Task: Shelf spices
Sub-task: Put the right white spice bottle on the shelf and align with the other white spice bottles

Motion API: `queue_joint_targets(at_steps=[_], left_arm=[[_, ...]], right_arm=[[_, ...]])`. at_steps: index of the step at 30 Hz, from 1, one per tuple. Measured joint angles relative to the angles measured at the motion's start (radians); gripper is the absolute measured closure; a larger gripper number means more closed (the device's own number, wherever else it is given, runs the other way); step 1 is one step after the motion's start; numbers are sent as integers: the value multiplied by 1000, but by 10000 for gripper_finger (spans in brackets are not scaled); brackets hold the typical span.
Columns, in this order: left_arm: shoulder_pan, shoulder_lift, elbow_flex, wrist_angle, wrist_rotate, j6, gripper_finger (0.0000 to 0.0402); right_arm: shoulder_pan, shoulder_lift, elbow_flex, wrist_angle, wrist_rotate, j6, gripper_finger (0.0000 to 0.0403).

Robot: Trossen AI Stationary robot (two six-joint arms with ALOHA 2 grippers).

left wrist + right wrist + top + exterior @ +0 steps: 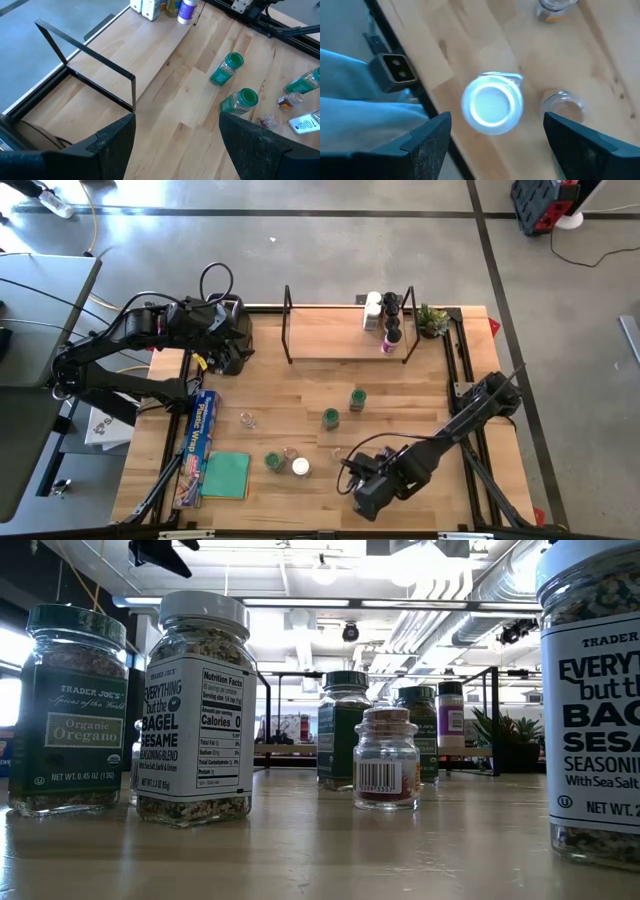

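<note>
At the tabletop's [300,395] far left corner the left gripper [232,350] waits with its fingers [112,145] spread wide and nothing between them, just beside the left end of the shelf [330,335]. Along the left edge lie a blue plastic wrap box [198,442] and a green cloth [227,475]. The shelf stands against the far edge, its light board bare apart from a cluster of shelved jars [383,315] packed at its right end, next to a small potted plant [433,320] in the far right corner. On the open tabletop in front of the shelf, two green-lidded jars [343,408] stand near the middle, a clear jar [247,420] stands to their left, and closer to the near edge sit a green-lidded jar [274,462], a small clear jar [290,453] and a white-lidded jar [300,467]. The right gripper [352,468] is low over the near edge, right of that group, its fingers [427,145] parted wide and holding nothing; a white-lidded bagel seasoning jar [491,103] shows between them in the right wrist view, upright on the wood, with a clear glass jar [562,106] just beside it.
</note>
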Motion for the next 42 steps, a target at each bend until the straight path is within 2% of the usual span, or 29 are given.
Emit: queue_joint_targets(at_steps=[5,12,26,30,36,39,42], left_arm=[[0,1,0,0,0,-3,119],[0,1,0,0,0,-24,119],[0,1,0,0,0,-31,119],[0,1,0,-1,-1,-35,119],[0,1,0,0,-1,-40,119],[0,1,0,0,-1,-46,119],[0,1,0,0,-1,-49,119]], right_arm=[[-2,2,-43,36,15,-21,91],[-2,2,-101,186,-10,-70,91],[-2,13,-144,200,42,-143,96],[-6,32,-144,232,43,-142,116],[-8,35,-143,219,36,-104,183],[-13,35,-120,171,-10,-91,212],[-33,35,-66,62,-32,-106,213]])
